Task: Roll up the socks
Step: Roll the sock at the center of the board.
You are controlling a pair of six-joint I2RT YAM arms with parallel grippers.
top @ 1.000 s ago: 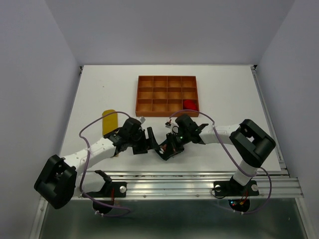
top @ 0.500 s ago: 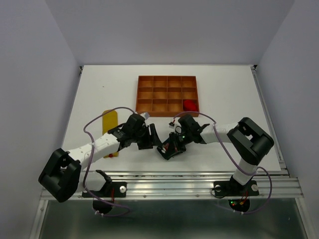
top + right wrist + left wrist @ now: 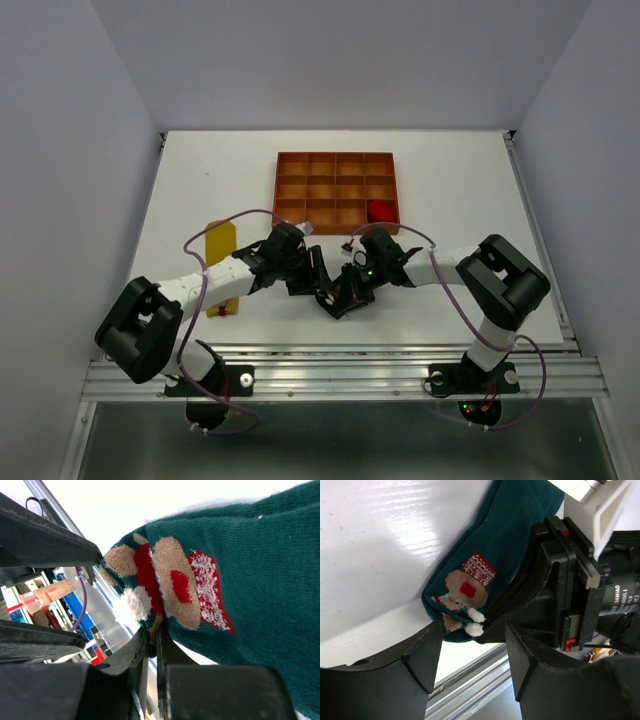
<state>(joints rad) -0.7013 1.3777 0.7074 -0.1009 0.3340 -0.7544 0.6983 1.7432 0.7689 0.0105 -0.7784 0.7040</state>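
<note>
Teal sock: lying close to the bench's near edge. Right gripper: clamping its patterned end. Left gripper: jaws standing apart, straddling that end. Yellow sock: lying left, open bench around. Red sock: sitting in the tray's near-right compartment.

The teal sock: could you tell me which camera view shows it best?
Left wrist: the teal sock shows its body and cartoon patch. Right wrist crops to the patch; top view barely shows it.

Left gripper shifted right — jaws narrowing around teal sock tip.
</note>
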